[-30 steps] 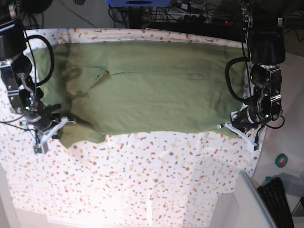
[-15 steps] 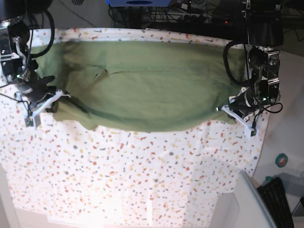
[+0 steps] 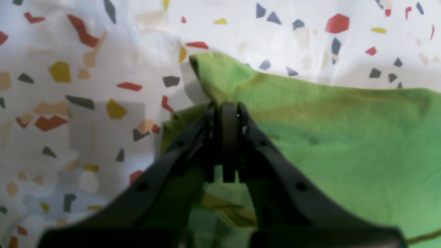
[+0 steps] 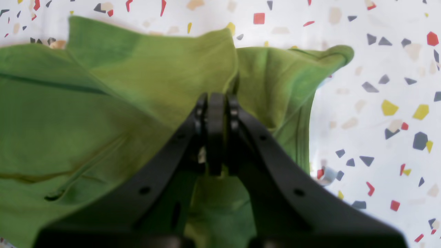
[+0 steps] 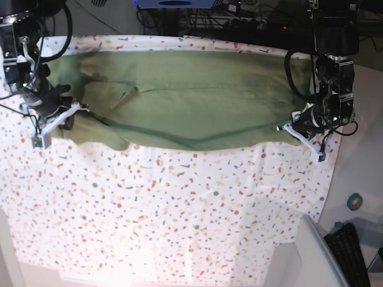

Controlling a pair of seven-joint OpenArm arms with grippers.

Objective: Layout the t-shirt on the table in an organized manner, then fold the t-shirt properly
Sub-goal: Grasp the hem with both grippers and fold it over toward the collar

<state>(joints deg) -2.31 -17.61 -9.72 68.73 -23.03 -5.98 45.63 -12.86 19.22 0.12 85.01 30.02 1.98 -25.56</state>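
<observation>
Shirt [image 5: 191, 101]: olive, spread wide across the far half of the flecked surface [image 5: 179, 215].
Left pincer [image 3: 225, 106]: clamped on a shirt corner.
Right pincer [image 4: 215, 98]: clamped on bunched fabric.
Risk: uneven pulling could wrinkle or skew the fold.

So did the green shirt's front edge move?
Yes. The near edge of the olive-green cotton t-shirt has been pulled toward the far side of the white speckled table, uncovering more flecked cloth in front of it.
</observation>
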